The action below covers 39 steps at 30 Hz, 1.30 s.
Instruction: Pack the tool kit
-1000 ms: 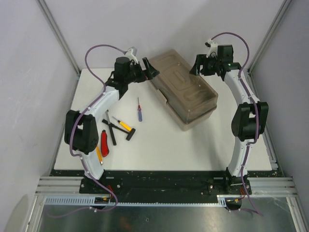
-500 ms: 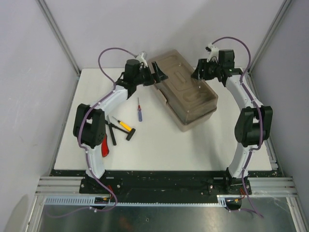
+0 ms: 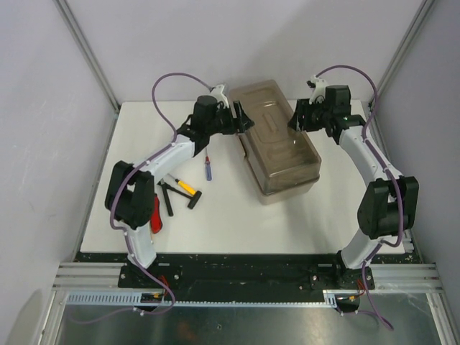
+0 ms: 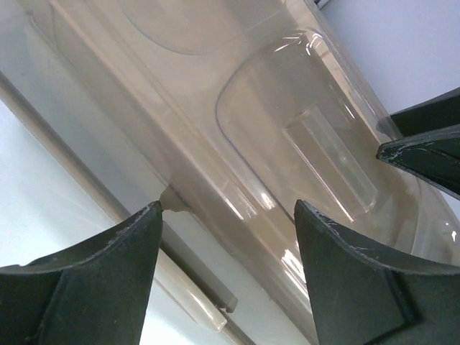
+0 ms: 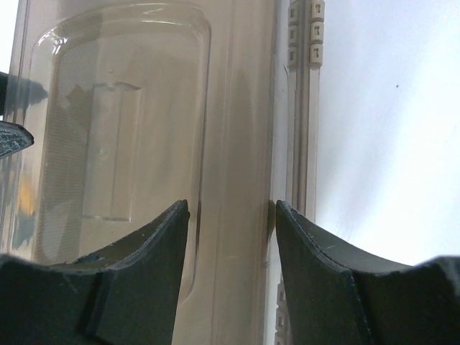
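Note:
The tool kit box (image 3: 277, 147) is shut, a beige base under a translucent brownish lid, lying on the table at back centre. My left gripper (image 3: 241, 118) is open at the box's left long side; in the left wrist view (image 4: 226, 215) its jaws straddle the lid's edge (image 4: 215, 122) above a beige latch (image 4: 190, 287). My right gripper (image 3: 296, 120) is half open at the box's back right side; in the right wrist view (image 5: 230, 208) its jaws straddle the lid's rim (image 5: 237, 144) beside the hinge (image 5: 302, 43). Loose tools lie to the left of the box.
On the white table (image 3: 237, 223) to the left lie a blue-handled screwdriver (image 3: 208, 168), a yellow-handled tool (image 3: 186, 187), a black hammer (image 3: 165, 195) and a red-handled tool (image 3: 155, 215) partly under my left arm. Grey walls close in the back and the sides.
Both grippers have moved in against the box, the left one rightward, the right one towards the front. The box has turned from slanted towards upright and shifted a little.

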Motion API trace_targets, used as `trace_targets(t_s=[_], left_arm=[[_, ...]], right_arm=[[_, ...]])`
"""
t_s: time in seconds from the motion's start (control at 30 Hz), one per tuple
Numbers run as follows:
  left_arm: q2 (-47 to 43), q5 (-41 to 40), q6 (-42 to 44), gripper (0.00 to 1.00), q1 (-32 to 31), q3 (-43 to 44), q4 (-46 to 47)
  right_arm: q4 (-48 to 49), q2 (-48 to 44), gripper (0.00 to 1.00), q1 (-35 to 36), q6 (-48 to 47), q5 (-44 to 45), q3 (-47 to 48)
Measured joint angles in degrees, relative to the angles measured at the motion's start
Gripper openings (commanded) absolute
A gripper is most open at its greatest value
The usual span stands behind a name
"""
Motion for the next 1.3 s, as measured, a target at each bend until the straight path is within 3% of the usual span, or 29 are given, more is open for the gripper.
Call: trace_targets(t_s=[0.17,0.27,0.33,0.4,0.47,0.63,0.83,0.97,1.17,1.3], left_arm=[[-4.98,-4.15,2.6,0.7,-1.62,-4.81,-0.74],[-7.78,-6.12,3.61,0.72,-2.45,-7.61,-1.03],[-9.14,-6.75,3.93,0.79,-2.84,-8.83,-1.42],[-10.14,-7.08,4.37,0.89,-3.26,-9.62,-2.1],[-10.8,-6.71,4.48,0.97,-4.09,-10.03,-3.48],[-12.28,-6.1,4.46,0.99,-5.44,-10.03,-7.19],[-15.54,-6.23,3.87,0.99,-3.41,-9.9,-8.17],[-18.58,-4.13,0.46,0.99,1.92,-10.49,-7.34],[-27.04,2.36,-9.18,0.99,12.31,-26.08,4.11],[-28.02,6.47,-17.35,0.99,13.9,-38.23,14.45]], right_arm=[[-1.44,-2.73,0.54,2.47,1.09,2.97,-2.1],[-2.78,-4.0,0.54,4.02,2.1,5.16,-2.71],[-3.43,-4.52,0.55,4.81,2.89,6.56,-2.93],[-3.61,-4.83,0.59,5.38,4.13,7.89,-3.1],[-3.43,-4.87,0.7,5.7,5.68,8.87,-3.17],[-2.84,-4.87,0.9,6.4,9.66,9.79,-4.11],[-1.9,-4.87,0.97,6.69,11.67,11.28,-4.68],[-1.57,-4.87,0.99,6.67,12.94,11.45,-4.85],[-0.55,-4.85,0.99,6.67,14.45,11.41,-5.01],[-0.37,-4.74,0.99,6.67,15.47,11.3,-5.01]])
